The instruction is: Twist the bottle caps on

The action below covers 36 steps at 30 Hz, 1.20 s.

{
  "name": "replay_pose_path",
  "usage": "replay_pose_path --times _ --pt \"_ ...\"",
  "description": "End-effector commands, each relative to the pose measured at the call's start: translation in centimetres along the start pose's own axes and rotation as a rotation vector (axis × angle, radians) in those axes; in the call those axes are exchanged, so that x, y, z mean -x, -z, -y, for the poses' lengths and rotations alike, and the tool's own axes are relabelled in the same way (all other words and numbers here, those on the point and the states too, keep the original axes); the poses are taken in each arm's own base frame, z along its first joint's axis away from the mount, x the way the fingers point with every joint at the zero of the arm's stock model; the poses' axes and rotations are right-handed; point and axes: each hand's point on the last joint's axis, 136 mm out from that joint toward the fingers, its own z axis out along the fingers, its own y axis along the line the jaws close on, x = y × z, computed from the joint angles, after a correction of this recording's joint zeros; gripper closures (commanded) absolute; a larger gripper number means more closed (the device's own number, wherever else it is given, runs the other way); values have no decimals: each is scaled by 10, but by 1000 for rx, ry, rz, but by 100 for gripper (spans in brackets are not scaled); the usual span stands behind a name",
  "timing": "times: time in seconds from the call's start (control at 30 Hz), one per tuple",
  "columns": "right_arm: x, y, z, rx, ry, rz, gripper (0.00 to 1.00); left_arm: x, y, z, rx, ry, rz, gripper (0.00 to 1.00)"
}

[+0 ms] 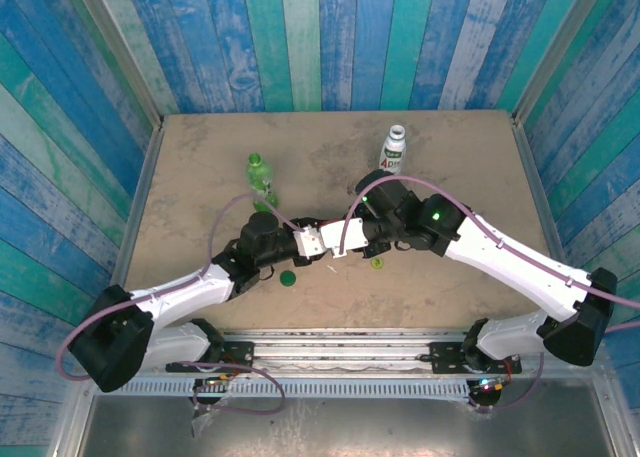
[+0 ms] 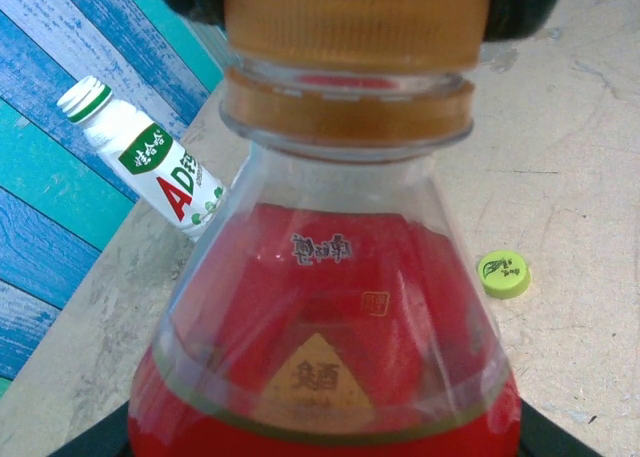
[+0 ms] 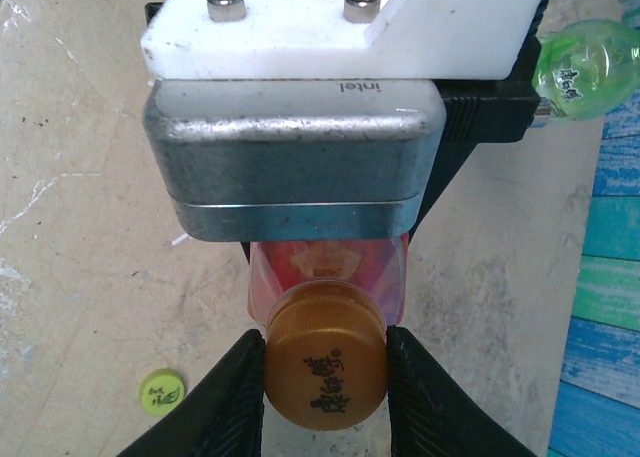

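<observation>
Top view: the left gripper (image 1: 322,247) and right gripper (image 1: 352,247) met mid-table. The green bottle (image 1: 262,177) at 11 o'clock and white bottle (image 1: 395,149) at 1 looked capless, with the dark green cap (image 1: 288,278) and yellow-green cap (image 1: 377,263) lying loose. Left wrist: the left one was clamped on the red bottle (image 2: 330,307). Right wrist: the right one pinched the orange cap (image 3: 325,372) on its neck. I'd guess one cap was going on, two left.

White left arm (image 1: 180,295) and right arm (image 1: 510,262), black joints (image 1: 110,342), mauve cables (image 1: 218,232); green lights (image 1: 436,215) on the right; right tool (image 3: 325,377) black-fingered.
</observation>
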Motion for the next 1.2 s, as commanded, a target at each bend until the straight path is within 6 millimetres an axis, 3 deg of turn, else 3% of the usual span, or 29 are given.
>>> replay_pose_path --times 0.0,0.13,0.27,0.33,0.47,0.63,0.7,0.73,0.8,0.9,1.03,1.17 --pt "-6 2 3 -8 0 -39 69 18 7 -3 11 -24 62 47" --pt "0 5 4 -2 -29 -7 77 17 6 -6 25 -17 56 48" --pt "8 9 17 -38 -224 53 97 16 4 -23 117 -4 52 48" --pt "9 10 32 -107 -427 87 100 15 3 -33 172 -9 51 48" --pt "-15 20 69 -330 -982 84 100 14 1 -53 270 -16 40 48" --pt "-24 15 59 -309 -1611 149 100 14 -1 -68 341 -30 28 49" --pt "-23 12 52 -270 -1764 168 100 17 -1 -70 348 -42 34 49" --pt "-21 12 50 -252 -1808 179 99 10 -6 -67 333 -40 15 49" --pt "-22 19 52 -265 -1800 185 95 8 -7 -64 325 -41 14 49" --pt "-16 31 58 -269 -1616 192 82 6 -9 -57 290 -50 8 50" --pt "-7 41 49 -218 -1169 135 49 4 -9 -43 222 -65 10 50" --pt "-2 46 21 -116 -706 75 38 10 -1 -34 188 -74 38 49"
